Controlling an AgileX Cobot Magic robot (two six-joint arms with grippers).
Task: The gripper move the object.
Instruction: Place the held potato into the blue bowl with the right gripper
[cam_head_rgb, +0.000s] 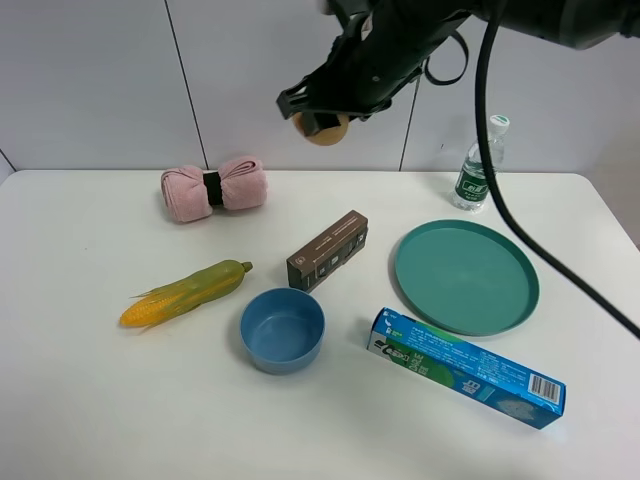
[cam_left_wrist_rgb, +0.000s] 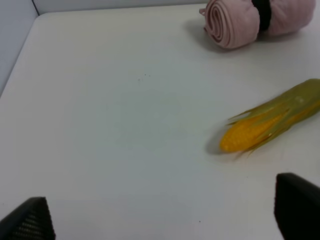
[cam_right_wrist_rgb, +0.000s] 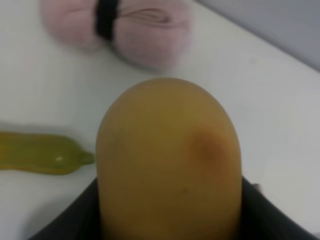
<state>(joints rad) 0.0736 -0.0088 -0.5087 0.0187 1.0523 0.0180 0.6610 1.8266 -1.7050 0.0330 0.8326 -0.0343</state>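
Ball was aloft at 12 o'clock, pinched in right pincer, high over tabletop. Best carried level, lowered slowly, released only on contact; it looked prone to rolling.

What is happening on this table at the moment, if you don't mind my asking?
The right hand is shut on the tan-orange egg-shaped object and holds it high in the air, clear of the white table, over the back part near the rolled pink towel. The left hand is open and empty, hovering well away from the corn cob. The blue bowl and teal plate hold nothing.
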